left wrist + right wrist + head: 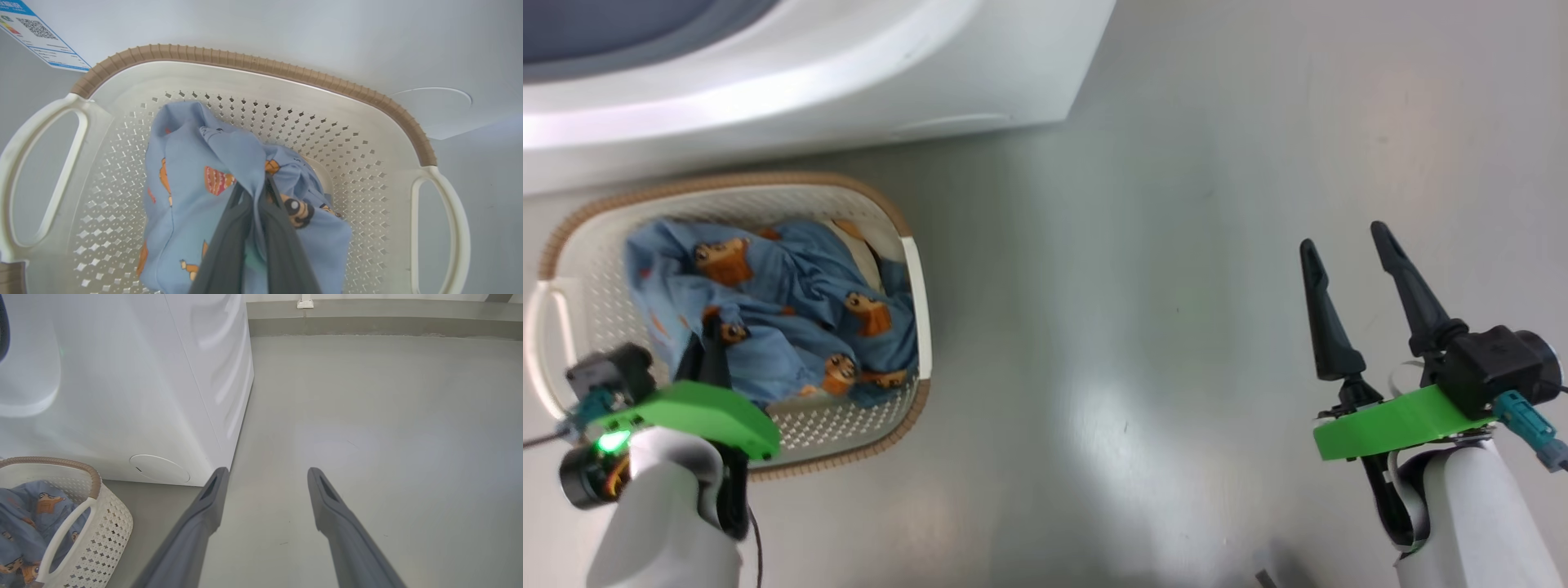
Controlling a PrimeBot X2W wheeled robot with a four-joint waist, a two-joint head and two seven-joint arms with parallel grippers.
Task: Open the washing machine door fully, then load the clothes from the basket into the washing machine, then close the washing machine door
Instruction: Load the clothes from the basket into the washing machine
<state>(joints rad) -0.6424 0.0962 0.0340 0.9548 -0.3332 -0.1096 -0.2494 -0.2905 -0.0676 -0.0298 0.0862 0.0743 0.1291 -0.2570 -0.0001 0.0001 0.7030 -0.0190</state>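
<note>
Clothes (184, 183) in basket (261, 67), fold seemingly within clenched left pincer (256, 185); right pincer (268, 473) released, apart.

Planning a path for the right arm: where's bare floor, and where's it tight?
Free: the wide floor between the basket and the right hand, running up beside the washer. Tight: the strip between washer and basket, and inside the basket, where the left hand is shut on the clothes.

A laundry room: washing machine (122, 396), basket (253, 66) of clothes (792, 278), grey floor (367, 416)
</note>
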